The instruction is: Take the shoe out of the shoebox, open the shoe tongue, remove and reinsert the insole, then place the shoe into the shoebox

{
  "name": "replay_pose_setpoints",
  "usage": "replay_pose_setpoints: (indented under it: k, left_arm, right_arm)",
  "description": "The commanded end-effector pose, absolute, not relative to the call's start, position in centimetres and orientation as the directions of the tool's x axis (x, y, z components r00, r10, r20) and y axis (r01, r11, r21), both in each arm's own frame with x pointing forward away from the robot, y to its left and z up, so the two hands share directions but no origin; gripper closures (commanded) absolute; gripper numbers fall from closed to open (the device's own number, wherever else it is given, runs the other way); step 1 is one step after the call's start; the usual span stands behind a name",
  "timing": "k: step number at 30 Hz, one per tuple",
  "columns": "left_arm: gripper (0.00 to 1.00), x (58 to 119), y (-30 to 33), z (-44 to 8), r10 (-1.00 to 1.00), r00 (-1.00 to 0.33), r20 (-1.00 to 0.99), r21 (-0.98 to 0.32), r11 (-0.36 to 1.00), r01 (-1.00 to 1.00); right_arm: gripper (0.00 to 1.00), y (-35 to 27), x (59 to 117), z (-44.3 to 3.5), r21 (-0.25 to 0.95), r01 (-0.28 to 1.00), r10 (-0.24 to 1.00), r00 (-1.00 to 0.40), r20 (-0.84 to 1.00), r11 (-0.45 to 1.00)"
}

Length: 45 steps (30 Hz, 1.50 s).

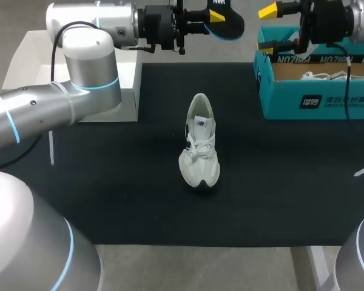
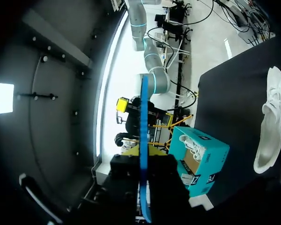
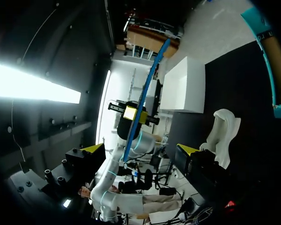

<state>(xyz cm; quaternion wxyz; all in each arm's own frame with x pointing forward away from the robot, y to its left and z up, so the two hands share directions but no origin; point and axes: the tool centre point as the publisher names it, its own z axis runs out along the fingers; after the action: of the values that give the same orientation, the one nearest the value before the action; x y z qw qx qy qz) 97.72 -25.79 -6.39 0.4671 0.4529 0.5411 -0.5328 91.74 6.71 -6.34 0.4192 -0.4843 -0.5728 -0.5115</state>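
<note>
Head view — left gripper point(image 1: 200, 21) clamps insole point(image 1: 227, 24) | right gripper point(image 3: 140, 149) spread wide, near it

Left arm point(image 1: 54, 109): silver-grey cylindrical links, white rounded joint housings, blue light rings at the joints, black cable point(image 1: 53, 48) looped outside the elbow. Right arm point(image 1: 361, 18): matching silver link. Left gripper point(image 2: 144, 164) and right gripper point(image 3: 140, 150): black bodies, the right with yellow-tipped jaws.

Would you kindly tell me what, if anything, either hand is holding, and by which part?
The left hand grips the insole by one end. The right hand is open and holds nothing.
</note>
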Motion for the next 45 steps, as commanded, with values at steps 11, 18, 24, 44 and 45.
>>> replay_pose_setpoints:
  k: [11, 18, 24, 44, 45]
  left_arm:
    - [1.00, 98.0, -26.0, -6.0, 0.010, -0.313, -0.950, -0.313, 0.004, 0.950]
    - [1.00, 96.8, -25.7, -3.6, -0.068, -0.928, -0.367, -0.897, -0.240, 0.372]
    - [1.00, 96.8, -25.7, -3.6, -0.068, -0.928, -0.367, -0.897, -0.240, 0.372]
    - [1.00, 96.0, -24.8, -0.6, -0.028, -0.897, 0.442, -0.887, 0.136, -0.441]
    - [1.00, 96.0, -24.6, -0.6, -0.024, -0.867, 0.498, -0.858, 0.133, -0.496]
  right_arm:
    - [0.00, 6.8, 91.9, -6.3, 0.178, 0.984, 0.129, -0.178, 0.976, 0.011]
    - [0.00, 6.8, 91.9, -6.3, 0.178, 0.984, 0.129, -0.178, 0.976, 0.011]
    - [0.00, 6.8, 91.9, -6.3, 0.178, 0.984, 0.129, -0.178, 0.976, 0.011]
    - [0.00, 6.8, 91.9, -6.3, 0.178, 0.984, 0.129, -0.178, 0.976, 0.011]
    - [0.00, 6.8, 91.9, -6.3, 0.178, 0.984, 0.129, -0.178, 0.976, 0.011]
